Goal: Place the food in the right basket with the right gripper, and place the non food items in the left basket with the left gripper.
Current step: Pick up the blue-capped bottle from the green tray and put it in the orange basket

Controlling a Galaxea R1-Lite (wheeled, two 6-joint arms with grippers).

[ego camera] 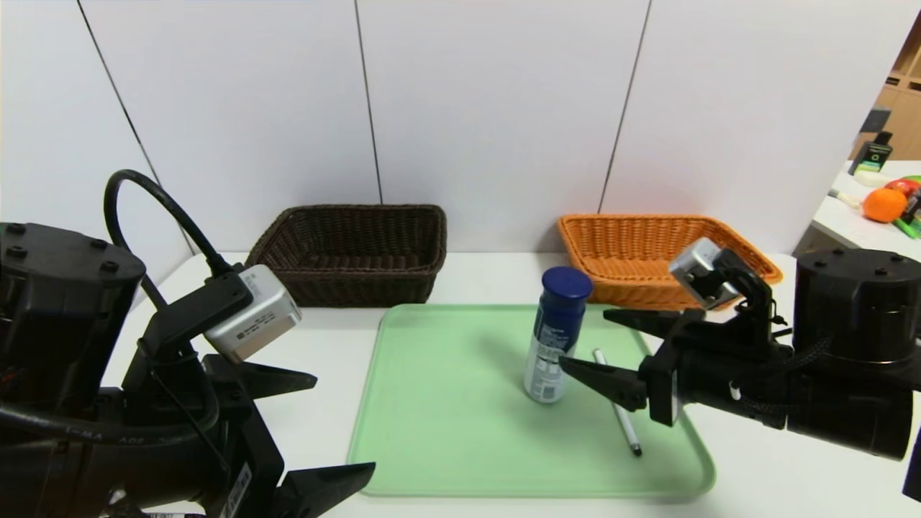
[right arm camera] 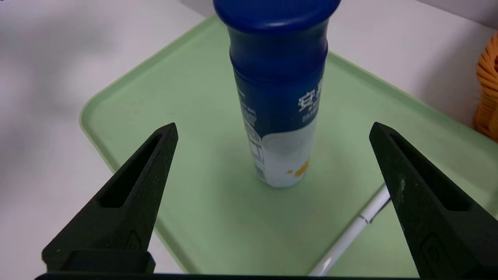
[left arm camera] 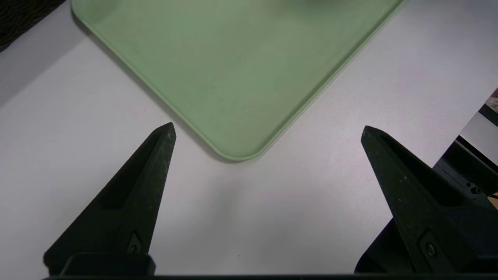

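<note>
The food, a tall canister (ego camera: 555, 331) with a dark blue cap and white base, stands upright on a green tray (ego camera: 446, 446). A thin white pen (ego camera: 617, 403), one of the non food items, lies on the tray just right of it. My right gripper (ego camera: 583, 337) is open, level with the canister's right side and above the pen. In the right wrist view the canister (right arm camera: 280, 97) stands beyond the open right gripper (right arm camera: 272, 125), apart from both fingers. My left gripper (ego camera: 344, 423) is open and empty near the tray's front left corner (left arm camera: 233, 155). The dark left basket (ego camera: 352, 252) and orange right basket (ego camera: 662, 252) stand behind the tray.
The white table (ego camera: 331, 360) carries the tray and both baskets against a white panelled wall. A second table at the far right holds an orange (ego camera: 883, 205) and other small items.
</note>
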